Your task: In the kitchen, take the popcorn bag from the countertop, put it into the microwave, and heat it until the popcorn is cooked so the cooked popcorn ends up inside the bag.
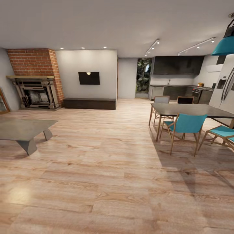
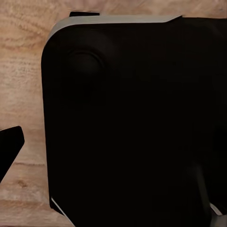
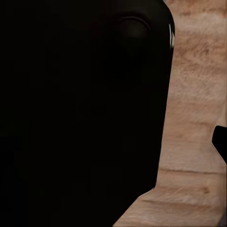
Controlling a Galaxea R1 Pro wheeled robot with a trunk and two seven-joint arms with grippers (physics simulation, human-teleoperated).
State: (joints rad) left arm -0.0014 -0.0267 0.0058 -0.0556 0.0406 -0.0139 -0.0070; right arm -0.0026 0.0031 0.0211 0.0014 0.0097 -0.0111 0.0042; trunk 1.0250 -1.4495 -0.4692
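Observation:
The kitchen (image 1: 177,76) lies far off at the back right, with dark cabinets and a long countertop (image 1: 170,85) below them. From here the popcorn bag, the popcorn and the microwave are too small to pick out. In the left wrist view one black fingertip (image 2: 9,147) of my left gripper shows far out at the picture's edge, over wooden floor, beside my dark body (image 2: 132,123). The right wrist view has a black fingertip (image 3: 220,142) of my right gripper likewise at the edge. Nothing is held.
A dark dining table (image 1: 191,110) with teal chairs (image 1: 187,125) stands at the right, before a silver fridge (image 1: 226,84). A grey coffee table (image 1: 22,128) is at the left, with a brick fireplace (image 1: 34,92) and a low dark bench (image 1: 89,104) behind. Wooden floor (image 1: 107,156) stretches between them.

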